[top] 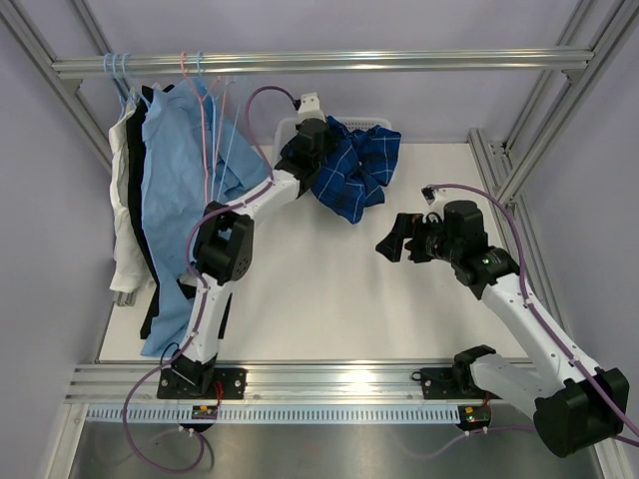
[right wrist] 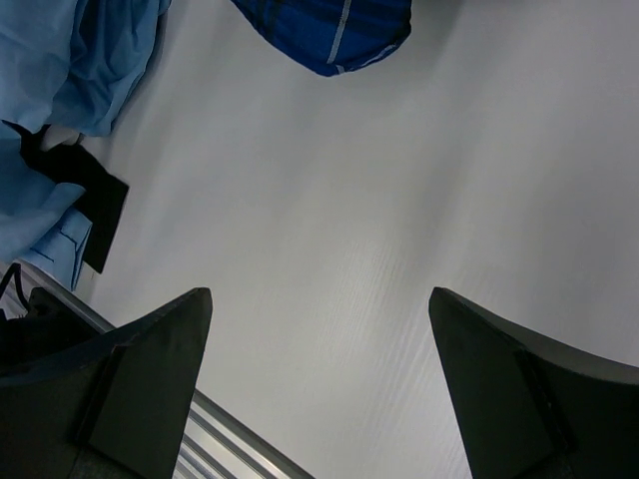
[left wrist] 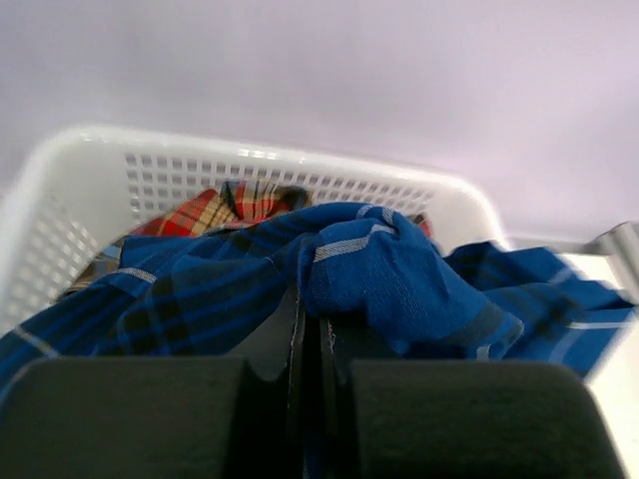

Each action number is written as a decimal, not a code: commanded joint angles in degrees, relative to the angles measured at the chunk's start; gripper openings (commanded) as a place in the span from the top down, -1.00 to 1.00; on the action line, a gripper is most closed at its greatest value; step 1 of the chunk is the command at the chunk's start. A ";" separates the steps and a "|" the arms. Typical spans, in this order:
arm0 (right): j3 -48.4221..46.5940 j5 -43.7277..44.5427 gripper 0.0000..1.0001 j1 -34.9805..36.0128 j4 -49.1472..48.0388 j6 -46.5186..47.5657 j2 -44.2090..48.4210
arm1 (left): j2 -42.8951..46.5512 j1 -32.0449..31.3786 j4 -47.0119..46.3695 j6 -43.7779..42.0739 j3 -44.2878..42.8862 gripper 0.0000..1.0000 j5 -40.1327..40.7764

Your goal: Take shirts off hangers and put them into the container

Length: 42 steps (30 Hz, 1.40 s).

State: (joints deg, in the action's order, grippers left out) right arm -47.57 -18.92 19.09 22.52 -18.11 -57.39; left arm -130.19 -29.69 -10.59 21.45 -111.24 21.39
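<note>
Between lilac walls [top: 40, 200], the white table [top: 399, 309] carries the container [left wrist: 250, 175].

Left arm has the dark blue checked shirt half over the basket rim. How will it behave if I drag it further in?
Likely floppy: the dark blue shirt bunches in folds where the left gripper pinches it. Probably light, being thin cloth. Its tail drapes over the basket rim onto the table, so it may trail or snag there.

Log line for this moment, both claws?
left claw: shut on dark blue shirt, at basket | right claw: open, empty | plaid shirt: in basket
</note>
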 commanded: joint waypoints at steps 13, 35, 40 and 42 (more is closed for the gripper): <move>0.46 0.99 -0.99 -0.20 1.47 1.50 1.49 | -14.30 5.35 16.83 8.97 -14.53 0.31 -12.24; -5.94 5.03 -0.99 -0.02 -5.80 2.38 -6.67 | 31.71 -0.88 17.00 2.02 17.44 -0.98 -13.21; -14.29 9.41 -0.99 1.99 -9.95 3.78 -20.55 | 45.79 -2.30 21.13 2.98 33.34 -0.98 -16.36; -18.25 11.44 -0.99 3.40 -12.67 4.83 -25.90 | 52.10 -3.61 23.77 2.72 40.38 -0.98 -16.81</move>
State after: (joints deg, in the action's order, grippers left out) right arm -60.16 -11.97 20.43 16.97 -15.70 -78.50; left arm -85.80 -32.58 9.87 24.86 -76.71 6.92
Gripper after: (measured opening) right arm 0.993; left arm 0.988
